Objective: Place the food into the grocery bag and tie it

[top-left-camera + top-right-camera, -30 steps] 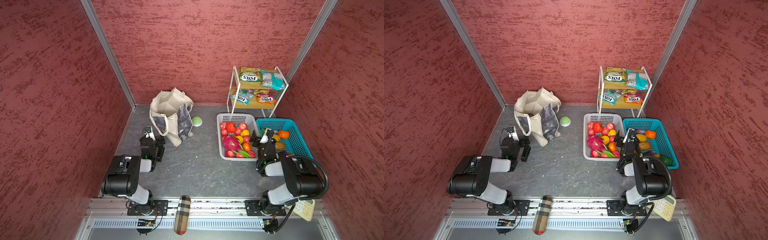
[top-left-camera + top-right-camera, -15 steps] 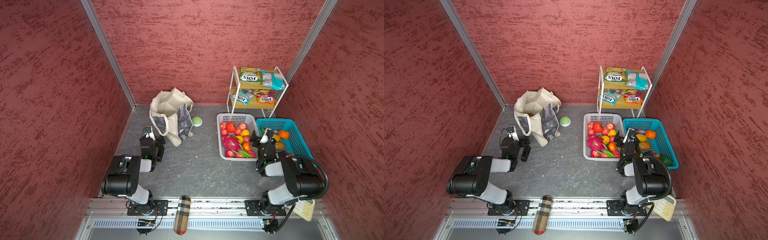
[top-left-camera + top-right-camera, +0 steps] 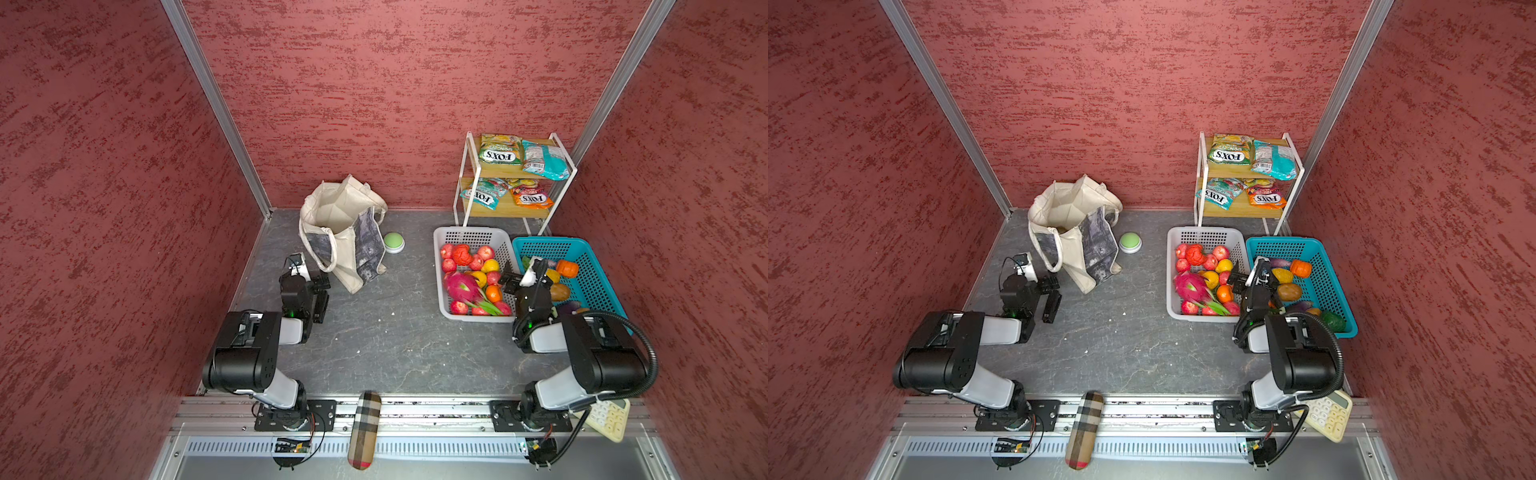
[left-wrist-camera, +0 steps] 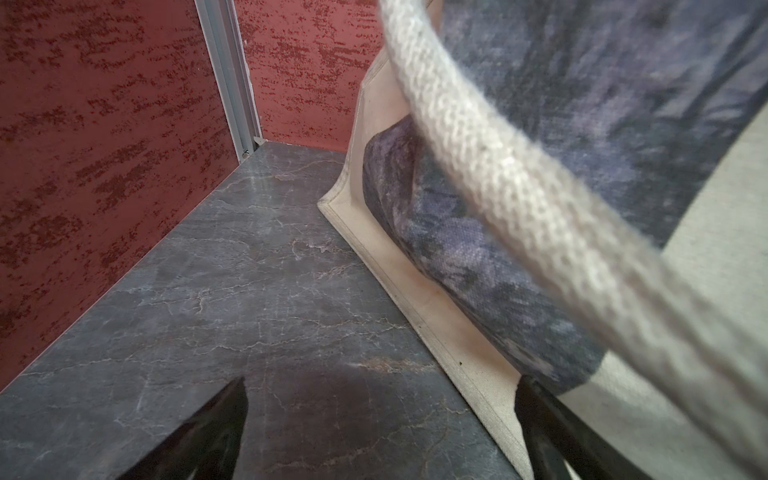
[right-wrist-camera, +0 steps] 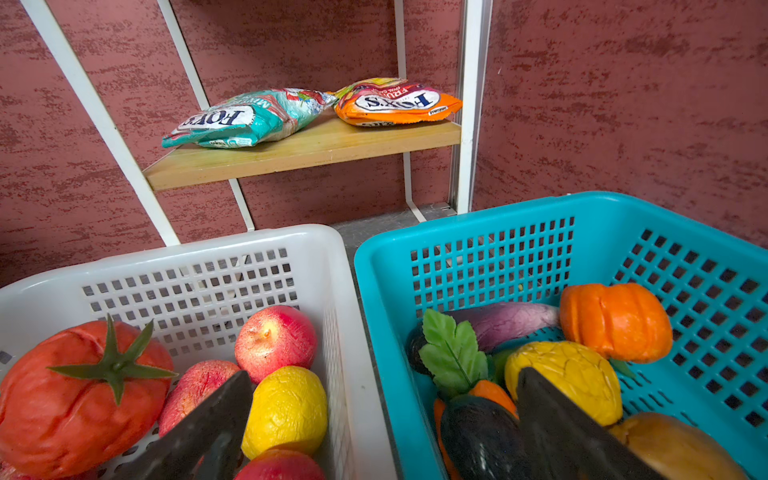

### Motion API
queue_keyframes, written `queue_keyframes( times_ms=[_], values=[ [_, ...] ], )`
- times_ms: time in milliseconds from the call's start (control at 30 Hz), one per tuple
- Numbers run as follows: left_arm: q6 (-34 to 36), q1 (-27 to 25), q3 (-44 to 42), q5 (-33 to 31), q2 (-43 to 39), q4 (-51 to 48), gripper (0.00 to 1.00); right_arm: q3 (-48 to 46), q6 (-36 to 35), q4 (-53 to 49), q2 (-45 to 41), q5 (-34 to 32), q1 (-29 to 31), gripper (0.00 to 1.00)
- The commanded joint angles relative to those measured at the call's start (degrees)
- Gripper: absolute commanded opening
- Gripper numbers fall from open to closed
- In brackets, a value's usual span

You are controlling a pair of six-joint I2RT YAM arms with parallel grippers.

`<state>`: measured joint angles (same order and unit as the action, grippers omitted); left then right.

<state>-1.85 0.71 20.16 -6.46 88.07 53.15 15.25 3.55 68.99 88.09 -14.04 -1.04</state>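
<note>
- My left gripper (image 4: 380, 390): jaws open, empty, beside grocery bag (image 4: 478, 257) bottom edge.
- My right gripper (image 5: 384, 376): jaws open, empty, above adjoining white basket (image 5: 249, 241) and blue basket (image 5: 498, 208) rims.

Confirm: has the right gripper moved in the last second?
No. The right gripper stays open at the same spot, straddling the line between the white basket and the blue basket.
</note>
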Motion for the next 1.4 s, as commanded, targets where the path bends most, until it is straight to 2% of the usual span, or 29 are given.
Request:
queue_keyframes(
  times_ms=[0,67,167,333,500,633,833,1000,1133,1300,1367],
  values=[
    [0.0,0.6,0.5,1.2,-0.4,0.0,0.99,0.2,-0.4,-1.3,0.3,1.4,-0.4,0.99],
    [0.0,0.6,0.9,1.1,-2.1,-1.7,0.99,0.0,-0.7,-4.0,-3.1,1.4,-0.3,0.98],
    [-1.3,0.5,6.0,-2.3,-11.0,-18.5,0.97,1.8,-0.5,-13.7,-11.4,0.9,-0.3,0.99],
    [-4.8,0.2,11.3,-7.4,-20.3,-35.7,0.97,4.5,4.4,-25.7,-22.4,0.2,-0.3,0.99],
    [-11.2,-0.6,15.7,-11.4,-27.8,-56.6,0.97,14.2,11.9,-48.9,-31.1,-1.7,-0.3,0.98],
    [-17.3,-0.6,18.7,-13.8,-32.5,-72.2,0.99,22.5,15.7,-63.6,-33.8,-1.1,-0.3,0.97],
    [-22.1,-0.6,23.4,-10.1,-32.9,-85.5,0.99,30.2,21.5,-77.0,-34.3,1.2,-0.3,0.96],
    [-27.0,-0.4,29.2,-8.7,-34.3,-94.9,0.99,35.2,25.4,-86.2,-32.6,7.0,-0.3,0.95],
    [-27.7,0.7,34.6,-4.9,-36.1,-100.7,0.99,36.7,29.4,-91.0,-31.4,13.5,0.4,0.95],
    [-30.3,4.4,41.6,1.3,-34.4,-105.5,0.91,38.1,32.7,-94.4,-30.6,15.2,6.1,0.95],
    [-30.7,5.5,45.4,2.9,-31.2,-107.7,0.92,39.3,34.1,-95.5,-29.9,14.8,9.1,0.94]
  ],
)
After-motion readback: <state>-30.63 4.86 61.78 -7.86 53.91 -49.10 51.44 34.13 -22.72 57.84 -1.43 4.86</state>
